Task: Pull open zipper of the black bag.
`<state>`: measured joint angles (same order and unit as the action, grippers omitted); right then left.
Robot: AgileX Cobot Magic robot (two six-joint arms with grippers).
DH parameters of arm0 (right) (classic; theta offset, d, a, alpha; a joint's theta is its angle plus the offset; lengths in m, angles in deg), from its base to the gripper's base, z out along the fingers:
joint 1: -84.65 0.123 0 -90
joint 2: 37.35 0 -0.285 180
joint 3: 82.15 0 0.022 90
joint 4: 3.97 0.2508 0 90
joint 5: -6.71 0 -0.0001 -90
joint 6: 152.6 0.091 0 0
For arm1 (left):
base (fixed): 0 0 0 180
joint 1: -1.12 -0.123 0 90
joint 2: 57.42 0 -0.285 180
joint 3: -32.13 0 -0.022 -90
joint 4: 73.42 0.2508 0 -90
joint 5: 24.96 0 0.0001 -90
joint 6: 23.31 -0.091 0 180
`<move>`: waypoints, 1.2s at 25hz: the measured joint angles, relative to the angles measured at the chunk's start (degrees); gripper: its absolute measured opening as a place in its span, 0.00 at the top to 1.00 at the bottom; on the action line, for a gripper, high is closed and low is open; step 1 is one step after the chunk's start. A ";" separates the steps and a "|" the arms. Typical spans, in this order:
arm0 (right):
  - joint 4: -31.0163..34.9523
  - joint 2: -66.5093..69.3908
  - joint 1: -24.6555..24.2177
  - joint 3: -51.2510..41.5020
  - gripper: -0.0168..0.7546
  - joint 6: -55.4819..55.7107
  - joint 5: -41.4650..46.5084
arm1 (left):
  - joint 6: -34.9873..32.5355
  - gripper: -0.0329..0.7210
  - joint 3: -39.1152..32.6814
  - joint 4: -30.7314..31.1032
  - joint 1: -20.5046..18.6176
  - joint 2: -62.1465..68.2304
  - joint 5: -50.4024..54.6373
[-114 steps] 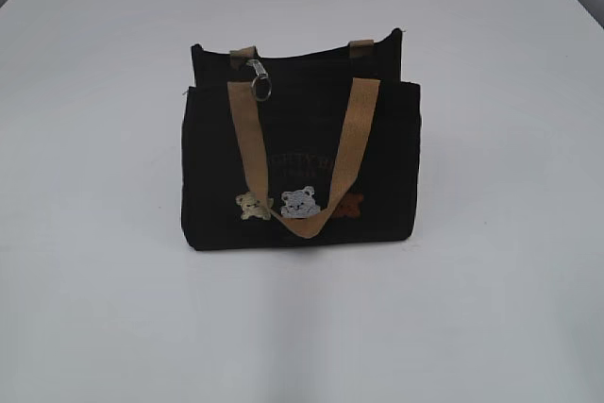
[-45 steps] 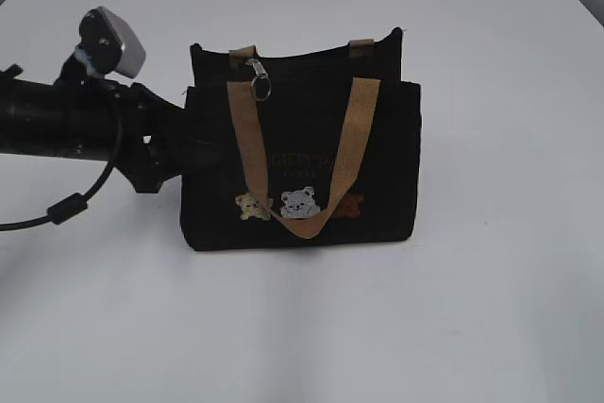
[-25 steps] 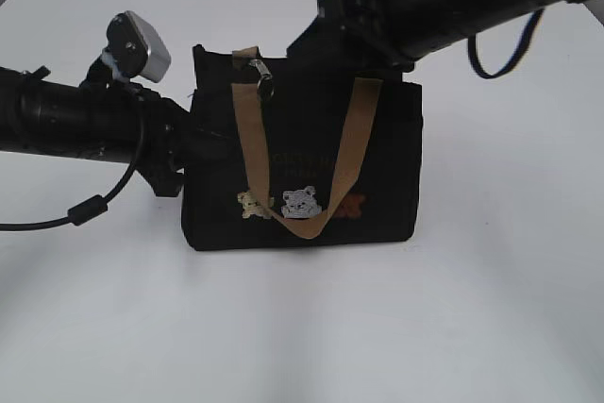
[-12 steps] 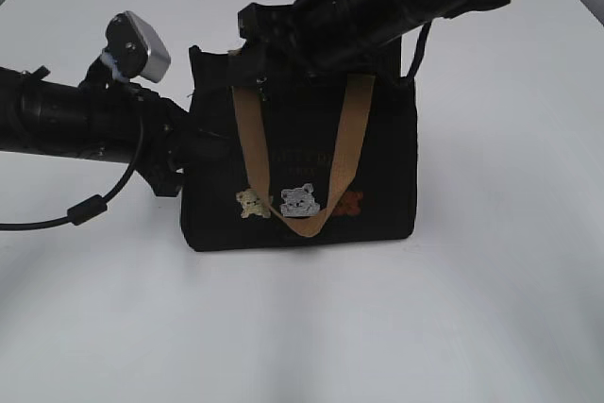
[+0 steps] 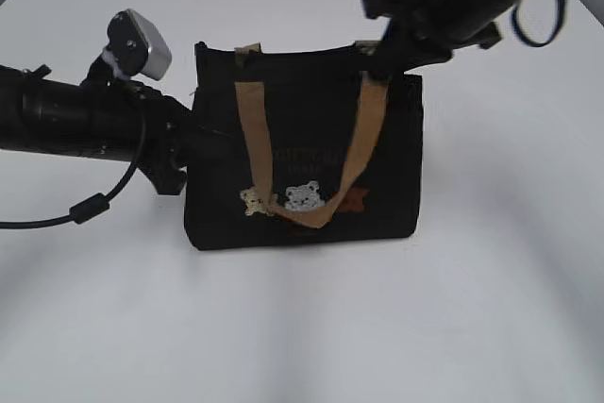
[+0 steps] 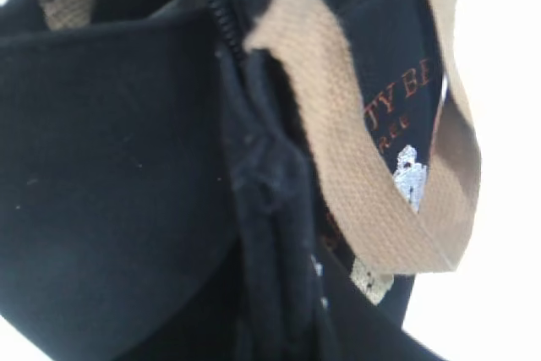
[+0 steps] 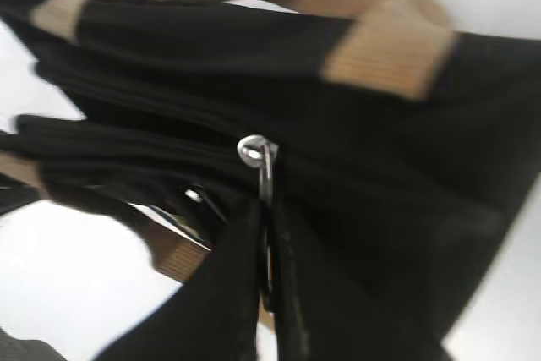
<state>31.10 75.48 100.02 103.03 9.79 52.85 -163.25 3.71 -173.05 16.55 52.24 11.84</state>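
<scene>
I have the small black fabric tote bag [image 5: 302,162] standing upright on the white table [image 5: 302,327], its tan webbing handle [image 5: 311,153] hanging down the front over the little bear patches [image 5: 302,197]. My left claw [image 5: 193,139] is pressed into the end of the bag nearest it; its wrist camera shows black cloth and zipper teeth right at its tip, so I judge it is nearly closed on a fold of the fabric, there to brace the bag against the pull. My right claw [image 5: 387,58] sits above the opposite top corner. From its wrist camera, the small silver metal zipper pull with its ring [image 7: 258,154] lies directly ahead of the tip, with the two dark fingers [image 7: 228,293] closed tight together on it. The black zipper [image 6: 221,35] runs along the top edge, stretching away from the left claw towards the right one, and the slider looks to have reached the right claw's end. Whether the mouth is fully open I cannot tell from here.
</scene>
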 joint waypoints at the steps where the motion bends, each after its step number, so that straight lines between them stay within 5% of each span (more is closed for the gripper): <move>1: -1.82 -0.92 -1.48 0.00 0.97 1.38 1.39 | 0.00 0.87 0.16 -0.11 -0.01 0.00 0.33; 4: -3.99 -3.18 -3.83 0.05 0.93 3.42 3.06 | 0.00 0.87 0.24 -0.06 0.09 0.00 0.50; 6: -3.28 -3.77 -3.12 0.11 0.79 1.85 4.34 | 1.09 0.87 0.24 0.00 0.09 0.06 0.02; 7: -3.02 -3.96 -2.53 0.11 0.63 0.65 6.17 | 3.06 0.84 0.24 0.15 0.19 0.06 -0.43; 9: -2.94 -4.28 -1.52 0.17 0.40 -0.67 10.09 | 9.98 0.70 0.24 0.47 0.19 0.00 -1.96; 11: -4.24 -5.18 -1.28 0.28 0.30 -0.43 14.29 | 24.34 0.52 0.24 7.31 0.19 -0.86 -4.21; 13: -9.07 -6.67 -1.28 0.02 0.29 1.39 19.54 | 44.25 0.45 0.24 20.75 0.19 -2.49 -6.26; 16: -16.18 -12.60 -1.28 -4.08 0.32 4.34 22.10 | 84.27 0.53 -0.33 45.73 0.00 -6.70 -6.21; 19: -18.67 -23.67 -1.28 -13.54 0.32 5.80 21.96 | 109.03 0.58 -4.06 64.23 -0.77 -13.74 -5.89; 25: -22.44 -49.83 -1.28 -36.43 0.33 6.19 20.14 | 125.71 0.62 -15.49 76.11 -0.85 -41.16 -1.10; 30: -24.17 -71.23 -1.28 -47.75 0.33 6.19 19.82 | 135.14 0.64 -16.48 82.32 -0.85 -70.59 8.55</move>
<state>6.92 4.25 98.74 55.28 15.98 72.67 -28.11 -12.77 -90.73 15.70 -18.35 20.39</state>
